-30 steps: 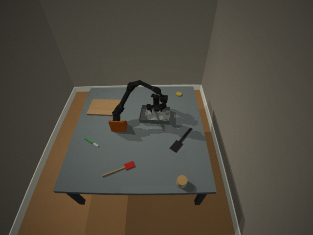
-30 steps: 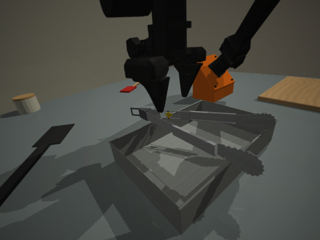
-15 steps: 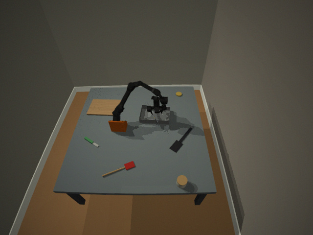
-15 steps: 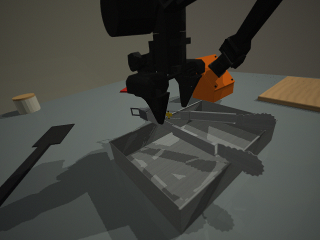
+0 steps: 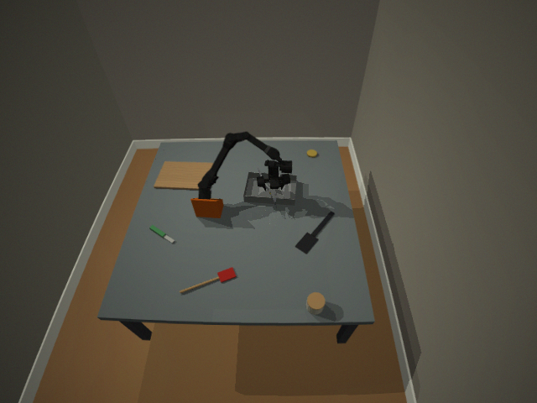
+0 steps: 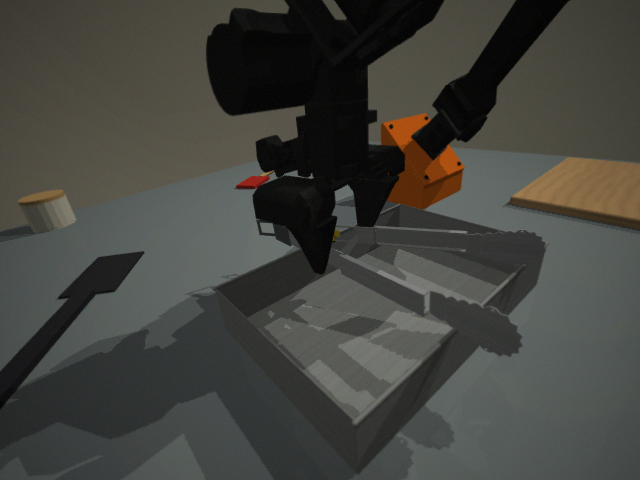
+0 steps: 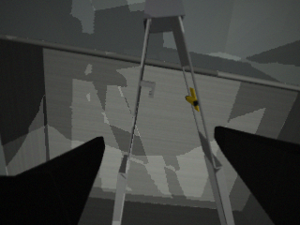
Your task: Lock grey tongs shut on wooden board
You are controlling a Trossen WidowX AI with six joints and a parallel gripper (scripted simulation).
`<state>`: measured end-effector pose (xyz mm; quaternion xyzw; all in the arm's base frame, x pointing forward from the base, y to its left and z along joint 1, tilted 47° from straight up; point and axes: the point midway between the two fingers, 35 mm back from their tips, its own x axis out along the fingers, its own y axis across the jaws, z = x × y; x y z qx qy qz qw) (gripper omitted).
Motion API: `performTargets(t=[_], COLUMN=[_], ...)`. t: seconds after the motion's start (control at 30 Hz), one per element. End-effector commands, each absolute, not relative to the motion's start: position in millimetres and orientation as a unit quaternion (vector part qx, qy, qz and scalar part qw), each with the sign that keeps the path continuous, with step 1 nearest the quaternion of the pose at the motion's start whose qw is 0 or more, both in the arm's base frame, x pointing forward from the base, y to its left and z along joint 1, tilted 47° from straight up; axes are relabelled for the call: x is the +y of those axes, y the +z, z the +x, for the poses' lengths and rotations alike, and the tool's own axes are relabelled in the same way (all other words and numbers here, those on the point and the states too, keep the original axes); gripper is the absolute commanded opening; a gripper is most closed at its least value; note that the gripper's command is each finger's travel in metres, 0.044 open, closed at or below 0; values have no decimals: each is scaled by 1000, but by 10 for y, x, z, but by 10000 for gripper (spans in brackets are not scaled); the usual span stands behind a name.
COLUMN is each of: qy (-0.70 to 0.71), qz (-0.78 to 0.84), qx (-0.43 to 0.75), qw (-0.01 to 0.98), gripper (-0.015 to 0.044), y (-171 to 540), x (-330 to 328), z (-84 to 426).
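Wrist view showed the grey tongs (image 5: 273, 199) (image 6: 385, 271) (image 7: 136, 110) right below the gripper (image 5: 273, 191) (image 6: 345, 250) (image 7: 159, 137), across the tin (image 5: 269, 201) (image 6: 289, 351) (image 7: 108, 54). Its fingers were wide apart, one outside each long arm, with nothing pinched.

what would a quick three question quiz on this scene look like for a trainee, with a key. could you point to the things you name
1. True or false: the gripper (image 5: 273, 184) (image 6: 341, 250) (image 7: 159, 137) is closed on the tongs (image 6: 392, 271) (image 7: 189, 66).
2. Multiple choice: which thing has a red head? A) the dark spatula (image 5: 307, 243) (image 6: 100, 273) B) the tool with a wooden handle (image 5: 226, 274) (image 6: 252, 182) C) the green-handled tool (image 5: 158, 231)
3. Fill in the blank: the tongs must end up lying on the wooden ____.

Key: 1 false; 2 B; 3 board
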<state>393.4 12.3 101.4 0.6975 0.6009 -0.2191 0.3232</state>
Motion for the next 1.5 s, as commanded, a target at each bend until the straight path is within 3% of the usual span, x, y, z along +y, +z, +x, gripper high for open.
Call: performTargets(t=[0.0, 0.67, 0.73, 1.47], qy=[-219, -217, -217, -217], qz=[699, 700, 698, 698], qx=[601, 602, 602, 602], qw=[319, 318, 322, 322], gripper=[440, 440, 387, 241], y=[961, 770, 799, 799], x=[172, 396, 375, 375], z=[3930, 3946, 3957, 3957])
